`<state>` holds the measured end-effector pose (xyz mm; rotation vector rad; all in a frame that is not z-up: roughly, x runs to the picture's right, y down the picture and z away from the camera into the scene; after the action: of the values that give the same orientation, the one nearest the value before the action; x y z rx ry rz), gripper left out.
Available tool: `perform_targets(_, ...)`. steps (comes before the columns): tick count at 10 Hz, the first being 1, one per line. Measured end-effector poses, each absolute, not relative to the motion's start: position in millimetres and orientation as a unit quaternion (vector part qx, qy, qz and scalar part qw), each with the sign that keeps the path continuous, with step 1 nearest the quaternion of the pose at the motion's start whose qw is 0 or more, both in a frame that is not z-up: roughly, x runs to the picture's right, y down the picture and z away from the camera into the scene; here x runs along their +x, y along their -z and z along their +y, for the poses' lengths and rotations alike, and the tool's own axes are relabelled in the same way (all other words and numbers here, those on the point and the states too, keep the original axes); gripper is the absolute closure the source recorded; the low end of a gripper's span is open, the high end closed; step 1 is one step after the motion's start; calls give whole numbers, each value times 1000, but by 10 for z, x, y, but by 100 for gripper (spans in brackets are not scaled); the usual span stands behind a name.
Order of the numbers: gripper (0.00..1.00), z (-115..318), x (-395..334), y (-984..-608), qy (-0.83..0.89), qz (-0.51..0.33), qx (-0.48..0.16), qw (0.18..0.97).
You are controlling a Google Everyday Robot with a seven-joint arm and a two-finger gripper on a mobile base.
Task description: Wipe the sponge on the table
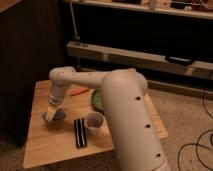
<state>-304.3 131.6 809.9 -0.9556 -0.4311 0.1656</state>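
The table (55, 150) is small, with a light wooden plank top. Over its left part is the blue-grey sponge (58, 117), held above the wood. My gripper (51, 113) points down at a slant from the white arm's bent wrist and is shut on the sponge's left end. The arm's thick white forearm (125, 110) crosses the right half of the table and hides that part of the top.
A white cup (93, 121) stands just right of the sponge. A black striped strip (80, 132) lies just left of the cup. An orange object (79, 91) and a green thing (96, 100) lie farther back. A dark cabinet (25, 60) stands at the left.
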Motion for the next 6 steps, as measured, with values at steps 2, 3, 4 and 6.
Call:
perform_targets(2, 80, 1304, -2852, -8240, -99, -185, -457, 864)
perform_targets(3, 80, 1234, -2728, -8364, -111, -176, -455, 866)
perform_targets(4, 80, 1134, -2592, -8508, -120, -168, -454, 867)
perform_targets(6, 80, 866, -2378, -8808, -138, -156, -446, 871)
